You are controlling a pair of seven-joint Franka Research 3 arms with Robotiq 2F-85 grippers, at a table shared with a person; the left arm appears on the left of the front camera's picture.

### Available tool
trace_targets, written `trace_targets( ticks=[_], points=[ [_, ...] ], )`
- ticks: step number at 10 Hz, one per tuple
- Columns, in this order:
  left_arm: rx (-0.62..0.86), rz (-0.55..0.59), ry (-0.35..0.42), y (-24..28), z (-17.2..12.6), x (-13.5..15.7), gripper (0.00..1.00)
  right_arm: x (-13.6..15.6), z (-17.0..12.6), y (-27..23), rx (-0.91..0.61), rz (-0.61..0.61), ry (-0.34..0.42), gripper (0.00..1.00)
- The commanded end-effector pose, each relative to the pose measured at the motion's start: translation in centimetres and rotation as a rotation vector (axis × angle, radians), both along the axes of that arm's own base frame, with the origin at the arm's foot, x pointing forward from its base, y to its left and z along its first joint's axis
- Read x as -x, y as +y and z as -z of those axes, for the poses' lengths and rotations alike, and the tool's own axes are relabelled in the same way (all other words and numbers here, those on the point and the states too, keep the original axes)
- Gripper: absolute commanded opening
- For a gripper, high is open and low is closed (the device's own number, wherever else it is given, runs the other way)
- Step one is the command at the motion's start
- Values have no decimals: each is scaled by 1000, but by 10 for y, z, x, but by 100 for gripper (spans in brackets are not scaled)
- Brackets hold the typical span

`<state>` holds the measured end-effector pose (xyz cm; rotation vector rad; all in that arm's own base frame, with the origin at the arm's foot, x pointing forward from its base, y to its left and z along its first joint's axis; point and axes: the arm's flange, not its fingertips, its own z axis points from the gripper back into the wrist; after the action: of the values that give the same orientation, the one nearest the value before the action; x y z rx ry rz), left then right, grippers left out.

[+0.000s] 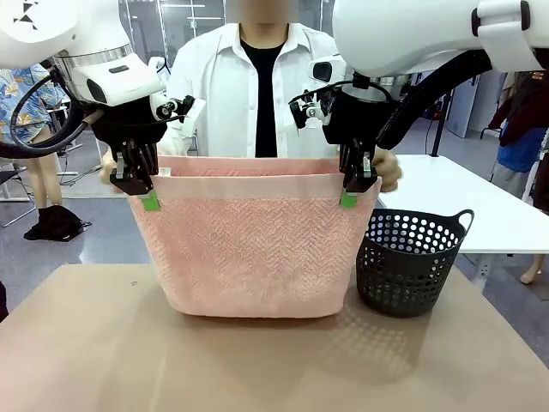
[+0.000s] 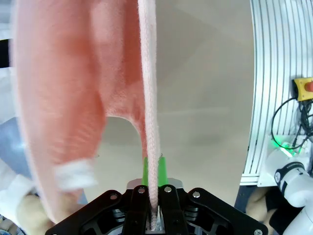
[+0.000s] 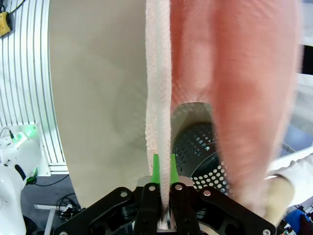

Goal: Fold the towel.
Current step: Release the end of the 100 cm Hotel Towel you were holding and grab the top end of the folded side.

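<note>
Two top corners of the towel (image 1: 249, 253) are clenched, one by the left gripper (image 1: 147, 196), one by the right gripper (image 1: 347, 194). It hangs doubled beneath them, long axis spanning between them, the person (image 1: 219, 103) holding the far layer. Left wrist: band rises edge-on from clamped jaws. Right wrist: likewise, basket (image 3: 200, 147) below.

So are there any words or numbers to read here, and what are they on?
No text can be read.
The towel and the basket carry no print.
On the white robot joint, left wrist view, tiny marks on a dark band are too blurred to read.
</note>
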<state>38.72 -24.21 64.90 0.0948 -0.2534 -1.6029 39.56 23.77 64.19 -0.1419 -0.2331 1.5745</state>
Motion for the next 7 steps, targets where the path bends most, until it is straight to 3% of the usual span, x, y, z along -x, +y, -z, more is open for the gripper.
trace_targets(
  ticks=[1, 7],
  points=[
    [2, -1, -5, 0, -2, 0, 0, 0, 1, -1, 5, -2, 0, 0],
    [2, -1, -5, 0, -2, 0, 0, 0, 1, -1, 5, -2, 0, 0]
  ],
)
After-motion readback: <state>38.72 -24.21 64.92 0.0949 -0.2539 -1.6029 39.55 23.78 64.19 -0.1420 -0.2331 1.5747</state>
